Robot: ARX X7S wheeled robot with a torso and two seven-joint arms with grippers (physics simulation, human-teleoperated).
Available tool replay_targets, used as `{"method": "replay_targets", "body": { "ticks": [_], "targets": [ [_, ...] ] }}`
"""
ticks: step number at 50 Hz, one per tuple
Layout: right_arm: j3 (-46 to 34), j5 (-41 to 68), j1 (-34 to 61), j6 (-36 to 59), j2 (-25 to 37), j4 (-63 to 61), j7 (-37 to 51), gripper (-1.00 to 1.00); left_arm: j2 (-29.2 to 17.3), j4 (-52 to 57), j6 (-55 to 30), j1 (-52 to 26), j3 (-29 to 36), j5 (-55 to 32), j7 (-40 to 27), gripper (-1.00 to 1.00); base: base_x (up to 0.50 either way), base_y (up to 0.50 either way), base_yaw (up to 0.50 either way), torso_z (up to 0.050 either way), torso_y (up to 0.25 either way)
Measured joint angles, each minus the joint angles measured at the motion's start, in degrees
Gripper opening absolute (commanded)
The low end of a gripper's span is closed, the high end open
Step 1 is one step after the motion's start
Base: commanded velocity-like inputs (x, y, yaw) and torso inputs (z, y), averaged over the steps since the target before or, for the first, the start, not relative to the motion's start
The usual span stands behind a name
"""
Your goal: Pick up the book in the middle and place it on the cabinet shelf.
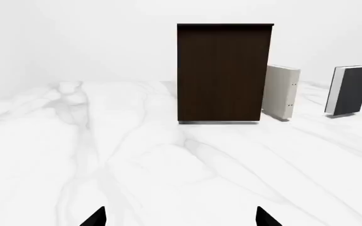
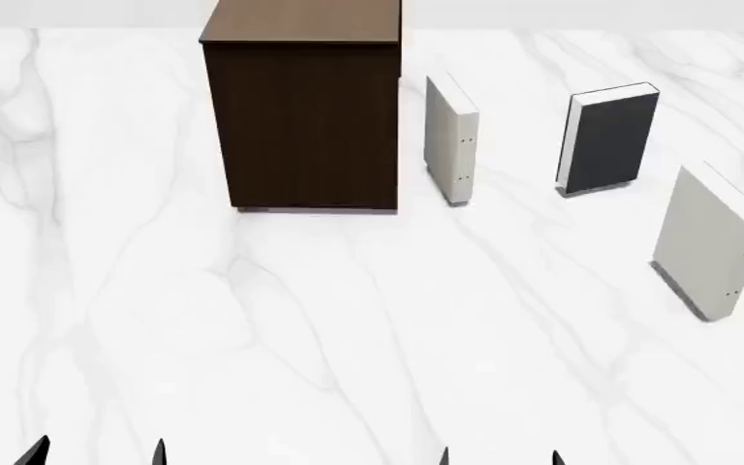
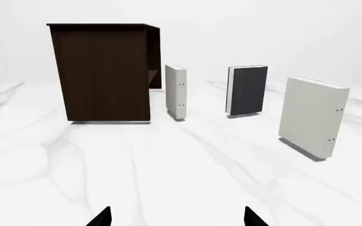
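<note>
- Standing upright on the white marble table (image 2: 346,339), the book (image 2: 612,139), dark grey with white page edges, between two pale books: one (image 2: 451,140) just beside the cabinet shelf (image 2: 305,107), the other (image 2: 712,240) nearer the robot and off to the right.
- Waiting untouched, well apart from both arms; nothing lifted yet, the cabinet's wood-grain top bare.
- Hanging low at the near edge of the head view, left gripper (image 2: 96,453) and right gripper (image 2: 499,457), only dark fingertips showing, each pair spread apart and holding nothing.
- Seen from the right wrist, the same book (image 3: 248,90) facing cover-on, the nearer pale book (image 3: 313,116) partly flanking the approach.
- Risking a toppled target: an upright hardback, likely to tip over from a glancing fingertip or an off-centre squeeze.
- Risking a knocked neighbour: a right-arm reach passing close to the near pale book.
- Risking a clipped cabinet edge later, should the carry come in too low for the tall top.
</note>
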State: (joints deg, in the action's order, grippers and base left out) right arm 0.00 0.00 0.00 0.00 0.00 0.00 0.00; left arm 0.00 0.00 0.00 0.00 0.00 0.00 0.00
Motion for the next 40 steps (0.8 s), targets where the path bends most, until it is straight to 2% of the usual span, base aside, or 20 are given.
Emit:
{"method": "replay_targets", "body": {
  "ticks": [28, 40],
  "targets": [
    [-3.6, 3.2, -0.1, -0.2, 3.1, 0.1, 3.6, 1.00, -3.2, -0.2, -0.4, -0.3, 3.7, -2.6, -4.0, 1.00, 0.00, 0.00, 0.00, 0.000, 0.000],
    [-3.5, 5.9, -0.9, 1.6, 4.2, -4.4, 5.2, 1.00, -5.0, 5.5, -2.3, 1.4, 4.7, -1.9, -6.2, 1.00, 0.00, 0.00, 0.00, 0.000, 0.000]
  ]
}}
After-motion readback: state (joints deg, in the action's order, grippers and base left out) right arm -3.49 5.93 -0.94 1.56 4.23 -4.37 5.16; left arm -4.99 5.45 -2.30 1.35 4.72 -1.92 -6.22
